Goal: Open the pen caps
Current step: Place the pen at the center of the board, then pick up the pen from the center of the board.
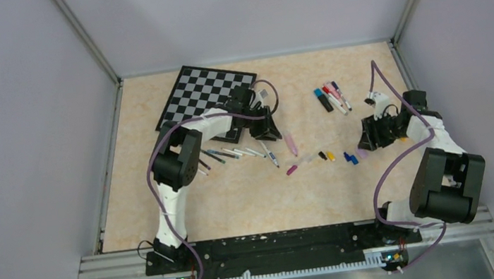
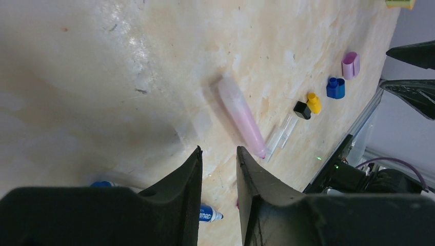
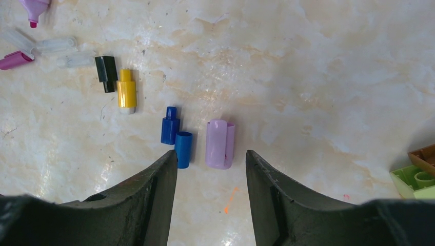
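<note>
Marble-patterned tabletop (image 3: 318,77) — left fingers (image 2: 187,189) narrowly parted, empty; right fingers (image 3: 156,195) wider apart, empty, near a lilac cap (image 3: 220,144).

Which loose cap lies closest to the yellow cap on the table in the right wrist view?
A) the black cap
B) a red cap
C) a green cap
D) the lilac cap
A: the black cap lies right beside the yellow cap, while the lilac cap lies farther off, beyond the two blue caps.
</note>
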